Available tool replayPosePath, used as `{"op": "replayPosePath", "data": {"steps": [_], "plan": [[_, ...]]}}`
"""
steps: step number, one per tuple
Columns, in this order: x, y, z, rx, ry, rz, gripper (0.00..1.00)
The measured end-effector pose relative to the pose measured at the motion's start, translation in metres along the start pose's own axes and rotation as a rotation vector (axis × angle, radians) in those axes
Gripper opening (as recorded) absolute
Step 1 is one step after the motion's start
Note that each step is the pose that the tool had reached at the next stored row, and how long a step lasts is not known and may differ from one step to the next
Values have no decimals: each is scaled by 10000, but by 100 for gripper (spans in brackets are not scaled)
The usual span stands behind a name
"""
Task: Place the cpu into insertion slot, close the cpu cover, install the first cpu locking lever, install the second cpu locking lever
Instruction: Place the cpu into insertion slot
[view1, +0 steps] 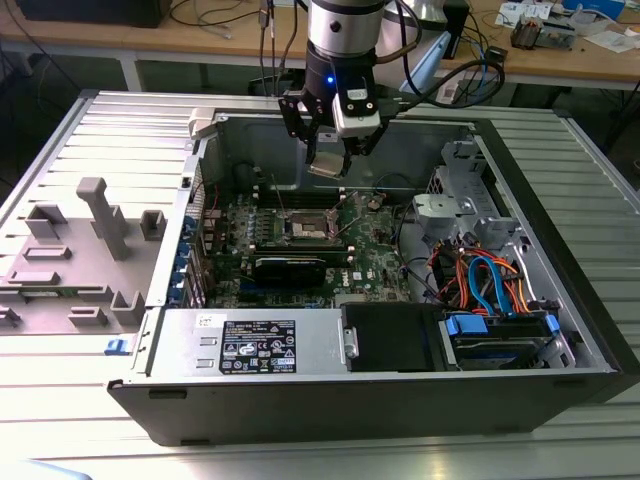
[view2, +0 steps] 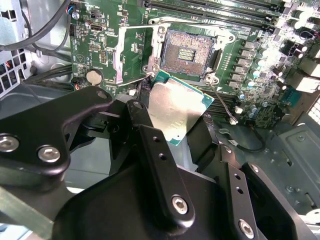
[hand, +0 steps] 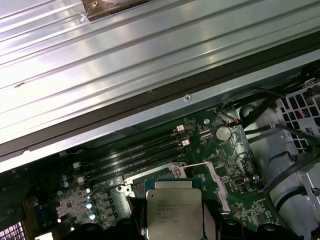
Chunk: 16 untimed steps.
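Observation:
My gripper (view1: 328, 158) hangs above the open computer case (view1: 330, 410), shut on the cpu (view1: 328, 166). In the second wrist view the cpu (view2: 176, 106), a flat square chip with a silvery top and green rim, sits tilted between the black fingers (view2: 145, 125). Just beyond it lies the insertion slot (view2: 187, 52), bare, with a dark centre and metal rim. The cpu cover (view2: 121, 52) stands swung open beside the slot. In the first wrist view the cpu (hand: 174, 212) floats over the motherboard. The exterior view has the slot (view1: 305, 231) below the gripper.
Long black memory slots (hand: 135, 152) run beside the socket. A black card (view1: 290, 268) lies nearer the front. A drive cage with blue and orange cables (view1: 485, 280) is on the exterior view's right. Grey fixtures (view1: 100, 215) stand outside the case on the left.

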<state>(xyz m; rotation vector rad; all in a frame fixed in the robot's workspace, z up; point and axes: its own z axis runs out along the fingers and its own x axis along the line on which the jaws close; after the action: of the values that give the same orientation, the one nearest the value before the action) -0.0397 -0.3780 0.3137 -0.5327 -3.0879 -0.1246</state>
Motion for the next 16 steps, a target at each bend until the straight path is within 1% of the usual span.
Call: {"op": "replayPosePath", "data": {"steps": [16], "plan": [[0,0,1,-2,-6,75,55]]}}
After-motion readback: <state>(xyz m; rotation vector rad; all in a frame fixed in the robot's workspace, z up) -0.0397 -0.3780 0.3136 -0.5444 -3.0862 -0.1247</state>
